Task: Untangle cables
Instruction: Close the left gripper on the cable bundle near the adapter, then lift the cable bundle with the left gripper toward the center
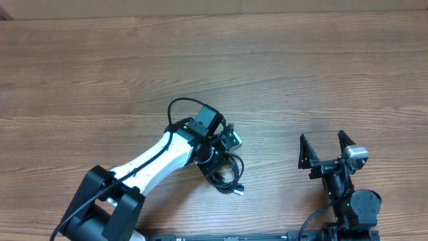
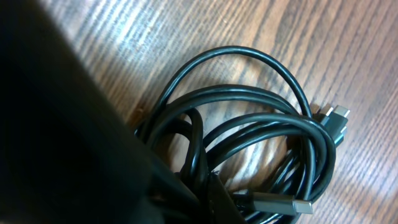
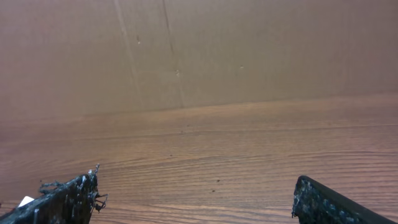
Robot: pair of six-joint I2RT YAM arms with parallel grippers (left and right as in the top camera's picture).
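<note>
**Pinch point out of sight**

Can see the cables (image 1: 231,179) bunched toward the counter's (image 1: 281,67) near edge, far side tucked beneath the closed left tool (image 1: 221,161). Cannot confirm a pinch on them: just dark blur there in wrist view. Well apart toward the right edge, right tool (image 1: 324,148) spread wide, gripping nothing.

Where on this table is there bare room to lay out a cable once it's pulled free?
The far half of the table is bare, up to the back wall. A bare strip also lies between the cables and the open right claw. Crowded: the near edge, where the left arm sits over the bundle.
</note>
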